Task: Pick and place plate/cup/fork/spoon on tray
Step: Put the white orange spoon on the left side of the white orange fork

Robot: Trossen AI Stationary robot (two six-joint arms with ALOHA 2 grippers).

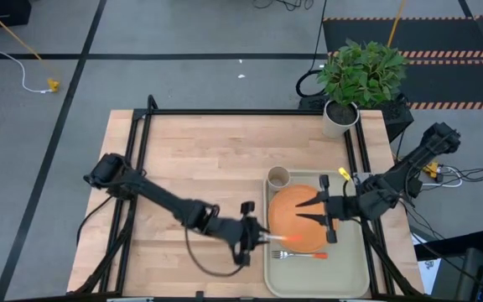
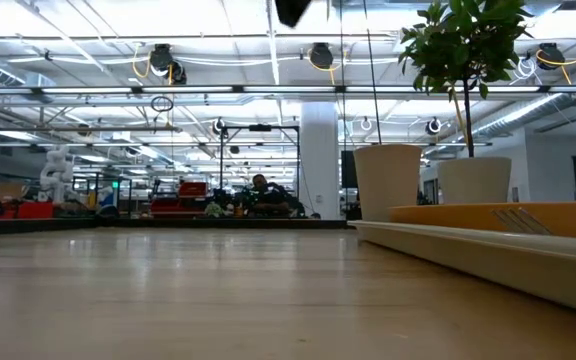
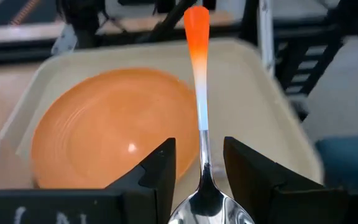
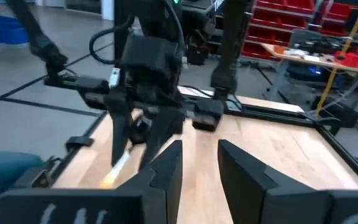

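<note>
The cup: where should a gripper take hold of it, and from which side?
Grip the cup by its rim, coming straight down from above: it stands upright, mouth open, at the tray's far left corner. The plate crowds its near side, so a sideways approach looks awkward.

**A workshop hall around a wooden table**

We saw a pale wooden table (image 1: 199, 176) on a grey floor (image 1: 183, 33) crossed by dark lines, with a hazard-striped mat (image 1: 443, 38) beyond it. A leafy plant (image 1: 360, 71) in a white pot (image 1: 339, 119) stood at the far right corner. Across the room ran white ceiling beams (image 2: 218, 45), a white pillar (image 2: 319, 160) and red shelving (image 4: 278, 31).
</note>
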